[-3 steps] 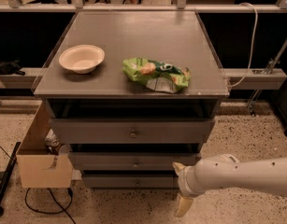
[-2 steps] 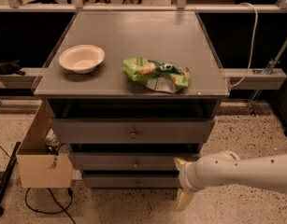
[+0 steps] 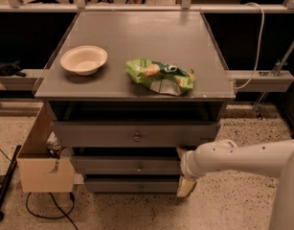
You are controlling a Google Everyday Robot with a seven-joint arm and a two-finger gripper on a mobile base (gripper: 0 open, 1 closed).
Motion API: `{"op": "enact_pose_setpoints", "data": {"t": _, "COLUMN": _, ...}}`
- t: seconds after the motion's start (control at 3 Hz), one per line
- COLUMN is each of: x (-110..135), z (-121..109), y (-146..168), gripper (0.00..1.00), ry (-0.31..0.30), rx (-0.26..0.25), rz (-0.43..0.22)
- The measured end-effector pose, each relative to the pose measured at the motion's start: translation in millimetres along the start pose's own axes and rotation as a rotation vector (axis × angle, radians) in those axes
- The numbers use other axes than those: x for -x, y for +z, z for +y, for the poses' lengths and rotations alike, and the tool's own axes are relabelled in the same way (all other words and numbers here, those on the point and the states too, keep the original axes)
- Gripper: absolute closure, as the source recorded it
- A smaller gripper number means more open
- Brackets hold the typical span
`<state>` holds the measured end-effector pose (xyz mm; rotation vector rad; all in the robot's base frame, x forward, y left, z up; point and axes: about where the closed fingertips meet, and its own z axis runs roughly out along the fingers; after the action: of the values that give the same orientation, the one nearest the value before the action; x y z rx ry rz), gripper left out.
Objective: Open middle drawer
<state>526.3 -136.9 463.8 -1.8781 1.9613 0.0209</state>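
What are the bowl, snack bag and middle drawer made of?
Bowl: matte off-white, paper or plastic. Snack bag: crinkled glossy film. Middle drawer: flat matte grey, metal or laminate unclear; shiny metal knob. End effector at its right end.

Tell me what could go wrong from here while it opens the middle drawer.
The gripper sits at the drawers' right edge, far from the knob of the middle drawer; it might miss it or bump the front. The top drawer and bottom drawer lie close above and below, so it could catch the wrong one. A jolt might shift the bowl or chip bag.
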Motion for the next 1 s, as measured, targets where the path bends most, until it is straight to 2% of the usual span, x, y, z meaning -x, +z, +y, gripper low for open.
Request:
{"op": "enact_pose_setpoints", "data": {"t": 0.67, "x": -10.6, "z": -18.4, "y": 48.0, "gripper": 0.0, "ry": 0.0, "rx": 0.032, "rz": 0.037}}
{"op": "enact_pose_setpoints", "data": {"t": 1.0, "x": -16.9, "z": -17.5, "y": 54.4, "gripper": 0.0, "ry": 0.007, "rx": 0.021, "rz": 0.033}}
